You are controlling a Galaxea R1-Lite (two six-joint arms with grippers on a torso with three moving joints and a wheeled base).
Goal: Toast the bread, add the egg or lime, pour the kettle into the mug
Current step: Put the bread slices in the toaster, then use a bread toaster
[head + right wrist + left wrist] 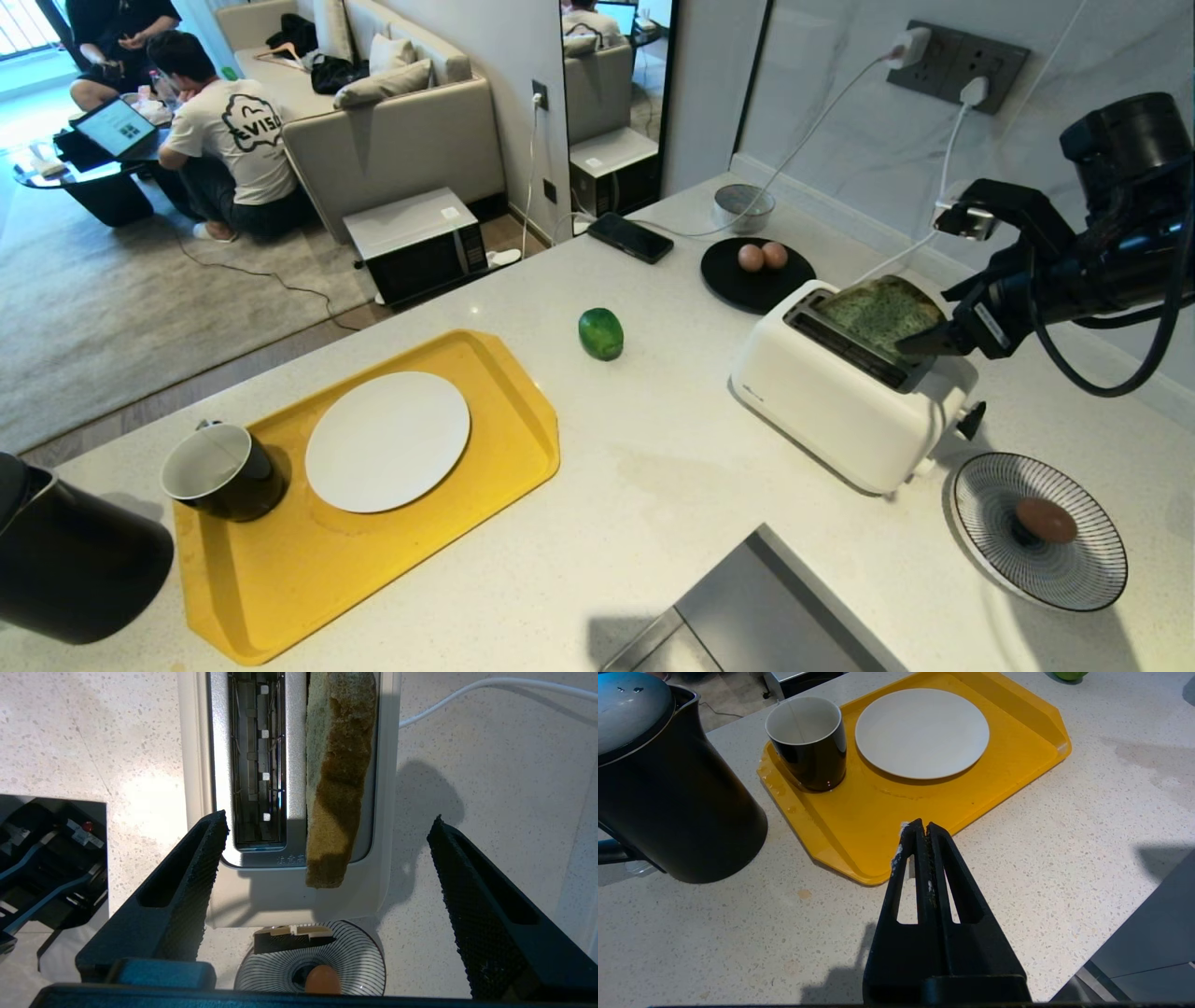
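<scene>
A: Counter (653,523), largest first?
B: Kettle (65,560), matte black, at the near left edge. Yellow tray (373,560) beside it carries a white plate (387,441) and the black mug (222,471), white inside.
A: Toaster (840,401)?
B: White, toward the right edge. Bread (338,774), pale green with brown crust, stands in one slot, leaning.
A: Grippers?
B: Right gripper (327,858) spread wide above the bread, not touching. Left gripper (922,835) pressed together, empty, over the tray's near edge.
A: Small items?
B: Lime (600,333) mid-counter; egg (1046,519) on a striped dish (1083,569).

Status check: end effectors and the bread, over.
Right end effector open above white toaster. Pale green bread slice in one slot, released. Left end effector shut, idle near yellow tray. Nothing blocking.
</scene>
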